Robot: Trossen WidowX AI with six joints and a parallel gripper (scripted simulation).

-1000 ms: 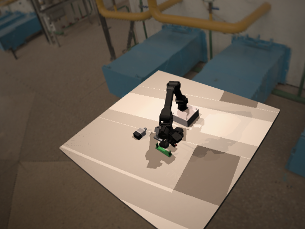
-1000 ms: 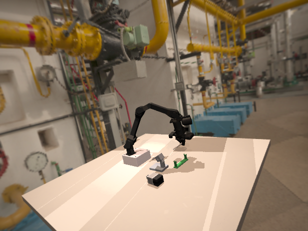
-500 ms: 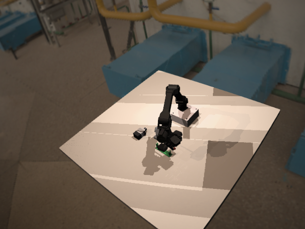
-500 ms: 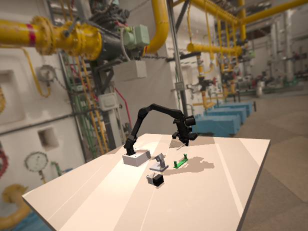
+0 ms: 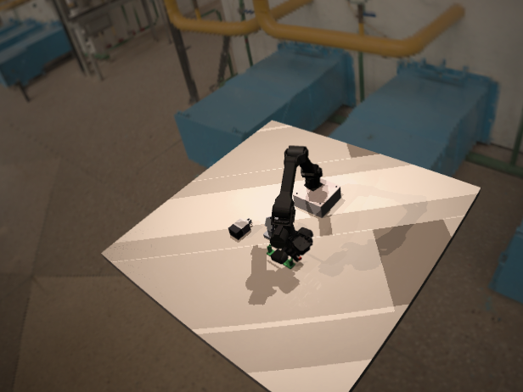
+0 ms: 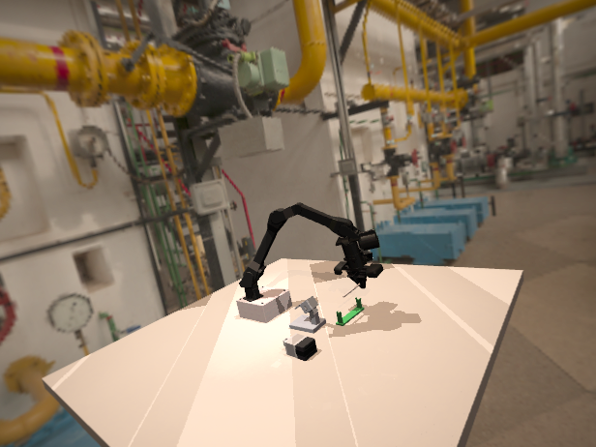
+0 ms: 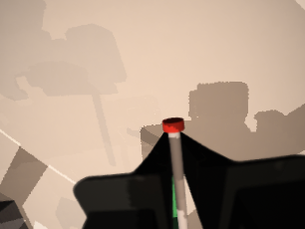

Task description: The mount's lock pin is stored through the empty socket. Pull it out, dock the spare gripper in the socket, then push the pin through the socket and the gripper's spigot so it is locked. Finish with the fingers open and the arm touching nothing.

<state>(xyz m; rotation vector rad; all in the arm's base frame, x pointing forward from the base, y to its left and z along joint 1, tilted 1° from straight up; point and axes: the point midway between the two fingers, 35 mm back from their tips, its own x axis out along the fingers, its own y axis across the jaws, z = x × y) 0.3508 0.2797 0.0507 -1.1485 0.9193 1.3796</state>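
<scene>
My gripper [image 6: 362, 284] [image 7: 171, 135] is shut on the lock pin [image 6: 351, 290] [image 7: 176, 164], a thin light rod with a red head that shows at the fingertips in the wrist view. The pin is clear of the socket and slants in the air above the green rack [image 6: 350, 316] [image 5: 289, 265]. The grey mount [image 6: 308, 324] [image 5: 268, 221] stands on the table with its tilted socket [image 6: 309, 305] empty; the arm partly hides it in the top view. The spare gripper [image 5: 239, 229] [image 6: 300, 347], a black and light grey block, lies on the table beside the mount.
The arm's base stands on a pale box [image 5: 312, 204] [image 6: 253, 310] behind the mount. The green rack has two upright posts and lies beside the mount, under the hand. The table [image 5: 212, 297] [image 6: 232, 387] ends in open edges. The arm casts shadows across it.
</scene>
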